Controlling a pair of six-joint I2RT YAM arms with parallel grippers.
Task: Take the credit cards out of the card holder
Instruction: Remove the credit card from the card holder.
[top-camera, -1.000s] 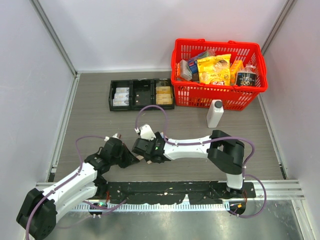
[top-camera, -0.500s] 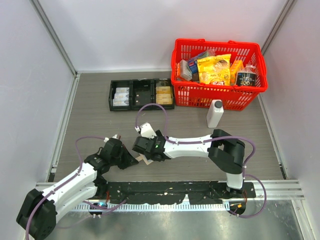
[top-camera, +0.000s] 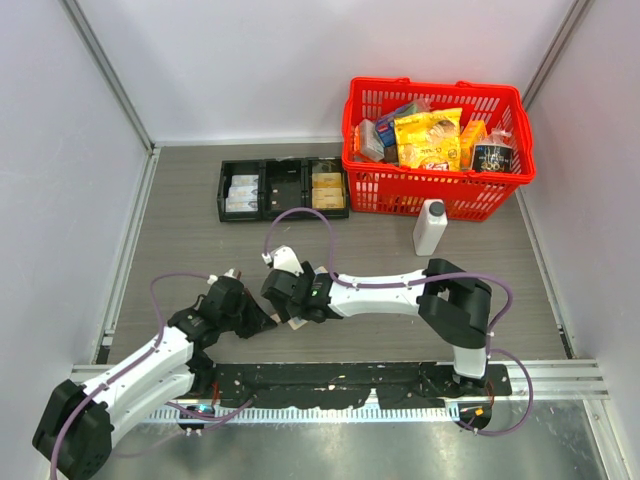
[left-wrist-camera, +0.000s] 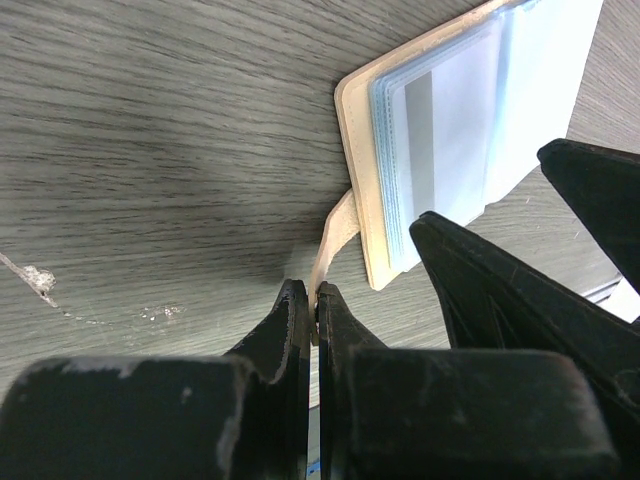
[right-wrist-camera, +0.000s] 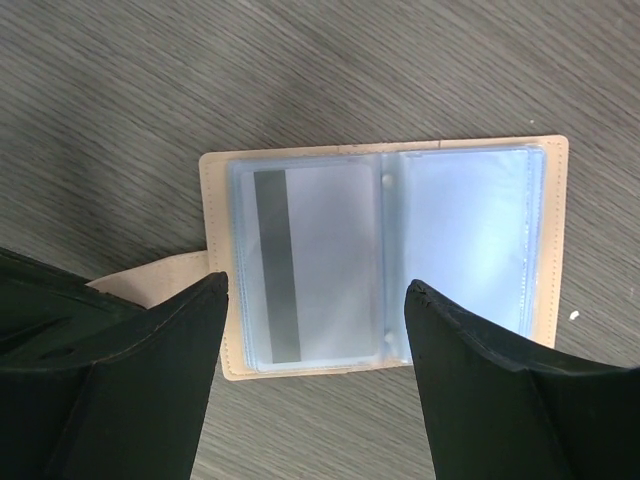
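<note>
Tabletop (top-camera: 170, 230); right arm (top-camera: 380, 290) over card holder (right-wrist-camera: 385, 255)

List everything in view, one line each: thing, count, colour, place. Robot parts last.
card holder: one, tan with clear sleeves, lying open on the table near the arms
credit card: one seen, pale with dark stripe, in the sleeve nearest the tab
tray: one, black, three compartments, far centre-left
basket: one, red, far right, holding packets
bottle: one, white, before the basket
table: one, grey wood-grain
left gripper: black, shut on the snap tab
right gripper: black, open, above the card holder
</note>
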